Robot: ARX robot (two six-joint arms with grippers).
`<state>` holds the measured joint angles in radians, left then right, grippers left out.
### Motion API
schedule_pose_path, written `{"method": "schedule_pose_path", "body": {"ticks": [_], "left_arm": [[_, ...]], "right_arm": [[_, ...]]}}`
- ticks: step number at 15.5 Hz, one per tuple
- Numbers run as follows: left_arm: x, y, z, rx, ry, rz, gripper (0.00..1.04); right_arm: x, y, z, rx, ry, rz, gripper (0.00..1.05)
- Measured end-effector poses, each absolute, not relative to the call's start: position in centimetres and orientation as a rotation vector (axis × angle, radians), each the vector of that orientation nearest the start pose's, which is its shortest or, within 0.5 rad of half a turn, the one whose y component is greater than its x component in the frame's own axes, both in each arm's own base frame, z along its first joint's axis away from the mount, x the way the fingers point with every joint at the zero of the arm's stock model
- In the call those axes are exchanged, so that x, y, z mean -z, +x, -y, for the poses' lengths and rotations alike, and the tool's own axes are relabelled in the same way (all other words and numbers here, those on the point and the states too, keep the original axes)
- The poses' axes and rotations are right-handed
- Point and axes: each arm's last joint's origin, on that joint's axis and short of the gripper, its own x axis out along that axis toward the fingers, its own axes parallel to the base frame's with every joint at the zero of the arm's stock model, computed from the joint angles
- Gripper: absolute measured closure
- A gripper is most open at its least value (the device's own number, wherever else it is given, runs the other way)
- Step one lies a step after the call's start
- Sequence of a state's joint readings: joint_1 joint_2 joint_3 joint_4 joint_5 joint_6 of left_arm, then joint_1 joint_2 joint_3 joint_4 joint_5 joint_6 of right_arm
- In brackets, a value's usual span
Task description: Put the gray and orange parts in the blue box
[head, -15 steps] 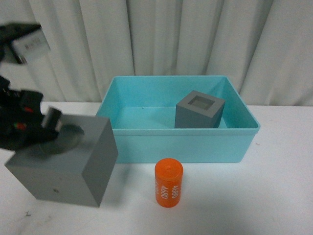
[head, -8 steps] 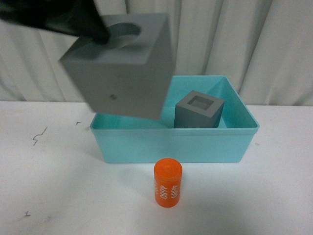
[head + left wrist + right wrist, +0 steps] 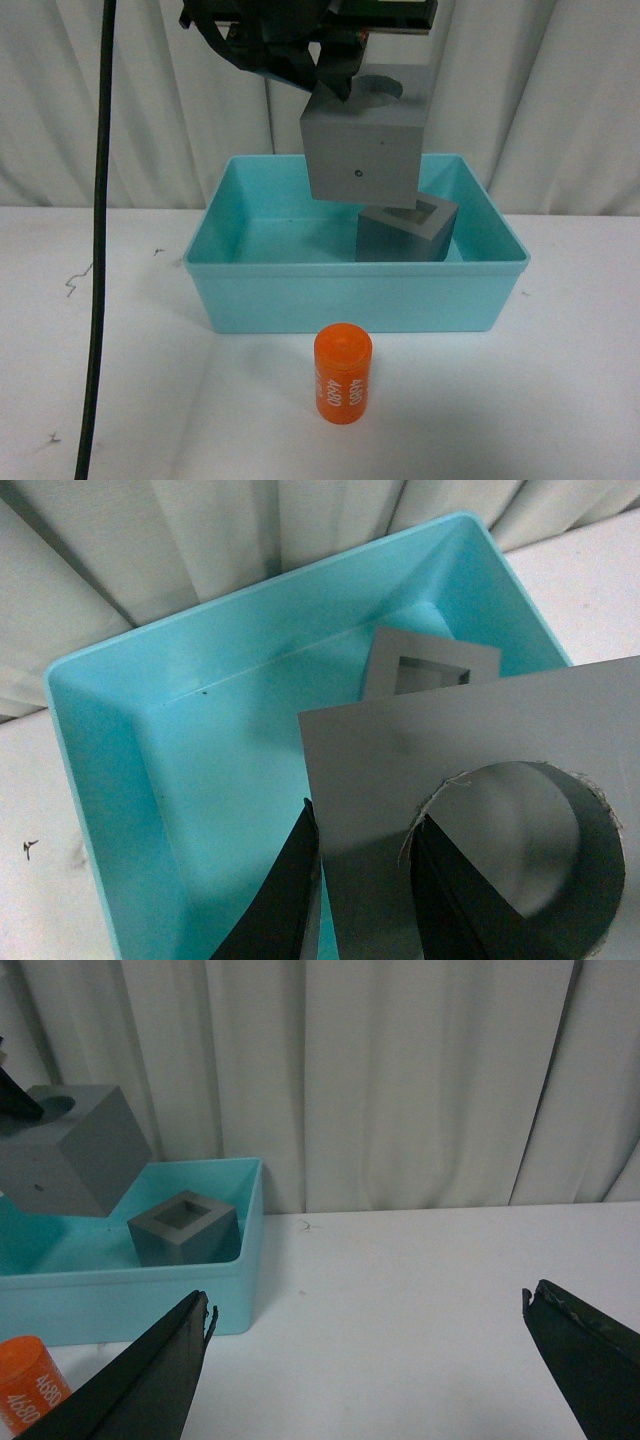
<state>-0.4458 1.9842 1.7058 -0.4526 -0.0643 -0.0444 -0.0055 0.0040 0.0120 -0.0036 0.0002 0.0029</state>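
1. Front view. My left gripper (image 3: 338,85) is clamped on the round-recess cube (image 3: 362,150), one finger in the recess and one outside the wall. Half a second ago the cube hung over the left front part of the blue box (image 3: 355,268). Now it hangs tilted over the middle of the box, above and to the left of the square-recess cube (image 3: 405,235) on the box floor. I cannot tell whether the two cubes touch.
2. The orange cylinder (image 3: 343,375) stands upright on the white table (image 3: 560,400) just in front of the box, where it was before. A black cable (image 3: 97,250) hangs down at the left, and a curtain (image 3: 530,90) is behind.
3. Left wrist view. My fingers (image 3: 285,900) straddle one wall of the held cube. The cube hides part of the square-recess cube and the box floor.
4. Right wrist view. My right gripper (image 3: 370,1360) is spread wide and holds nothing. It is above the bare table, beside the box.
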Motion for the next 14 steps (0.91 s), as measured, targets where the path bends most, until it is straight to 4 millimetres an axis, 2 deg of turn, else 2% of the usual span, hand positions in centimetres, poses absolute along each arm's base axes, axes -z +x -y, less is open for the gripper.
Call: {"method": "schedule_pose_path", "body": {"ticks": [3,5,9,14], "left_arm": [[-24.7,42.6,18.6,0.276,0.161,-0.763,0.84],[-23.2,43.3,17.2,0.229,0.16,-0.787,0.84],[-20.7,43.6,14.4,0.158,0.153,-0.833,0.84],[-19.4,43.3,13.9,0.148,0.157,-0.852,0.84]], "right_arm": [[-16.7,9.7,0.1,0.006,0.003,0.004,0.06],[-16.7,9.7,0.1,0.006,0.003,0.004,0.06],[-16.7,9.7,0.1,0.006,0.003,0.005,0.06],[-16.7,9.7,0.1,0.006,0.003,0.004,0.06]]}}
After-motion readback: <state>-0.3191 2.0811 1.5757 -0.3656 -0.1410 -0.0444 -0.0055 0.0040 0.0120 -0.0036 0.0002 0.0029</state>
